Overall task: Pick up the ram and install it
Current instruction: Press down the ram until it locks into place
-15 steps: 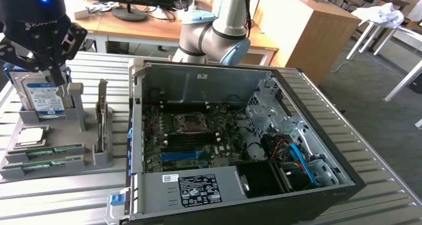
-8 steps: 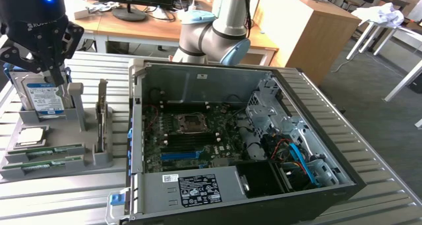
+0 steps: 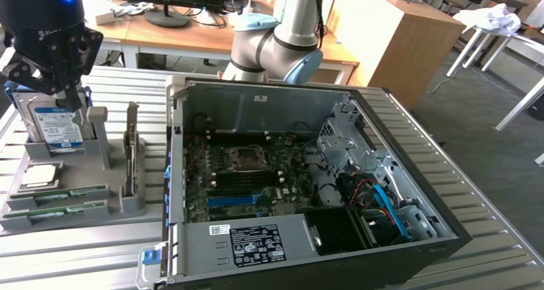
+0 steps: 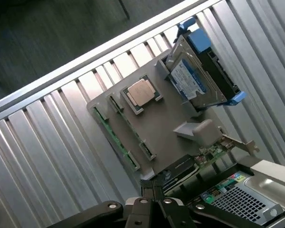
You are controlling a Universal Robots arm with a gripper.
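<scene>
Ribbed metal table (image 3: pixel 85 258) bears a grey slotted holder (image 3: pixel 127 204) at the exterior view's left, standing two thin green ram sticks (image 3: pixel 60 195) on edge, likely for pinching. Black hand (image 3: pixel 66 102) hangs above, fingers together, empty.

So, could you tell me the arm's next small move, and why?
Probably lower the end effector over the grey holder toward the ram: it hangs shut and empty high up, while the ram lies slotted in the holder below.
</scene>
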